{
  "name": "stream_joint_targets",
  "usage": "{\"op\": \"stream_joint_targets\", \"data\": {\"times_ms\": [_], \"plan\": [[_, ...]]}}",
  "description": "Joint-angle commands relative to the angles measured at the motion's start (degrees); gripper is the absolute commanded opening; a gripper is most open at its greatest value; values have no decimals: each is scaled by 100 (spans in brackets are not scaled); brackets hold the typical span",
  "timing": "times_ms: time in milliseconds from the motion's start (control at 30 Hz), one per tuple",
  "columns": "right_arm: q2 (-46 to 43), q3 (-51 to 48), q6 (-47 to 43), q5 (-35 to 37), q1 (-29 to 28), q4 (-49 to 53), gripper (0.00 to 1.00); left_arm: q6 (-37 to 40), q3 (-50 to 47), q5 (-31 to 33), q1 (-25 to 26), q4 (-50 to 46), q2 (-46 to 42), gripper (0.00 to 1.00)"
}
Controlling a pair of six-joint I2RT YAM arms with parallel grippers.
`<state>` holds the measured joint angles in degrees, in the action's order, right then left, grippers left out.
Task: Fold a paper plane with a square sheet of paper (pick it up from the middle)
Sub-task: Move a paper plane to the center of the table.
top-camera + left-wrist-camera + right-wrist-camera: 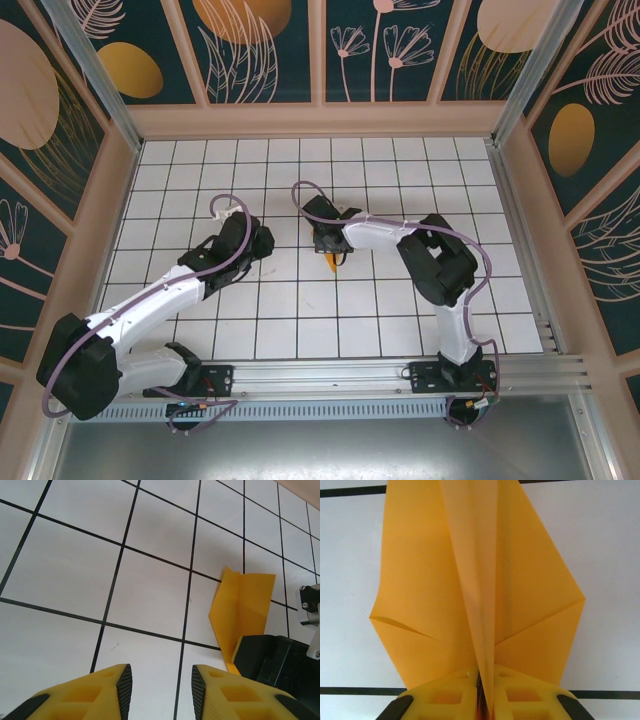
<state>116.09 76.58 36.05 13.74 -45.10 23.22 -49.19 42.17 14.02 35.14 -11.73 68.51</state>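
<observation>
Two yellow fingers of the right pincer point(485, 692) are seen pinched on the centre fold of the paper plane point(470, 580), smooth orange-yellow, sharply creased, wings spread over the white gridded surface point(65, 570). The left pincer point(161, 690) is held part-open, empty, nearby.

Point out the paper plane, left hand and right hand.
paper plane point(470, 580), right wrist view, centre fold.
left hand point(161, 686), left wrist view, midway between fingertips.
right hand point(485, 690), right wrist view, between fingertips.
</observation>
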Motion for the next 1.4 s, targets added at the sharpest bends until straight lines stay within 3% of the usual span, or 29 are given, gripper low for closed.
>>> {"op": "stream_joint_targets", "data": {"times_ms": [0,67,433,600,800,967,1100,1200,1300,1367], "plan": [[307,-66,151,-28,-16,199,17,-71,-42,42,-30,127,-49,38],[368,-109,195,-68,-16,174,22,-67,-42,39,-33,127,-44,39],[576,-71,439,12,-114,286,24,-75,-68,70,-32,112,-48,39],[136,360,160,184,-105,489,24,-56,-17,151,-31,100,-57,39],[-368,630,2,210,-106,637,40,-14,10,254,-32,83,-60,39],[-556,666,29,282,-114,761,44,37,79,303,-33,21,-40,39],[-1155,595,40,795,-226,762,47,192,103,504,-33,6,-73,40],[-2059,183,6,1628,-229,504,50,361,107,1033,-32,-67,-131,45],[-3077,-565,-29,2875,-12,178,55,544,-68,2060,-161,-10,-258,71],[-3666,-1267,-576,3081,439,-373,57,690,-308,2468,-558,211,-356,85]]}}
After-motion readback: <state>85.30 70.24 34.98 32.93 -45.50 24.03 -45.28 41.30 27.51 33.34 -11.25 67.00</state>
